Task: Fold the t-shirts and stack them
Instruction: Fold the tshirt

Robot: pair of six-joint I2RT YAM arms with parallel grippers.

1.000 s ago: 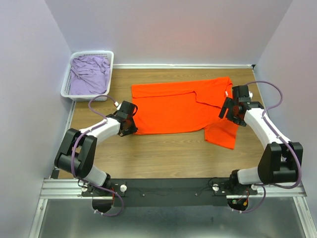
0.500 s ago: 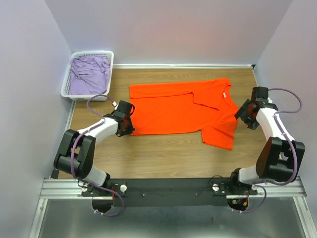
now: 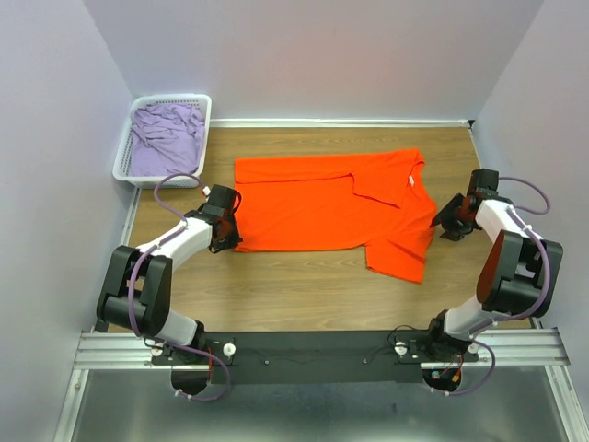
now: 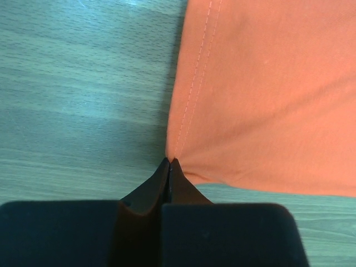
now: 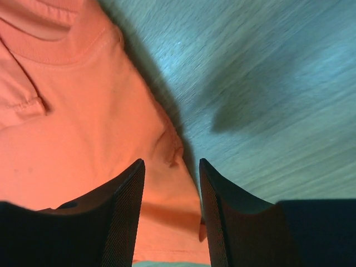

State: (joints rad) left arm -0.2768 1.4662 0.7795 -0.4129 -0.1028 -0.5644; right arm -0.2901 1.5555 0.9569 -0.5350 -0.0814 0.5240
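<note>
We see the table [image 3: 304, 285] with the orange t-shirt [image 3: 313, 207] spread mid-table, the basket [image 3: 124, 168] at far left holding the bunched lilac t-shirt [image 3: 166, 138], the left gripper [image 4: 169, 162] pinched on the orange shirt's near-left corner, and the right gripper [image 5: 171, 162] with jaws apart over its right edge.

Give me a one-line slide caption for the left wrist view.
Left gripper shut on a stitched corner of the orange t-shirt, the cloth drawn to a point over the wood table.

I count two t-shirts, orange tee [image 3: 313, 207] and lilac tee [image 3: 166, 138], one basket [image 3: 175, 98], one bench [image 3: 304, 276], two claws: left claw [image 4: 169, 162], right claw [image 5: 171, 162].
</note>
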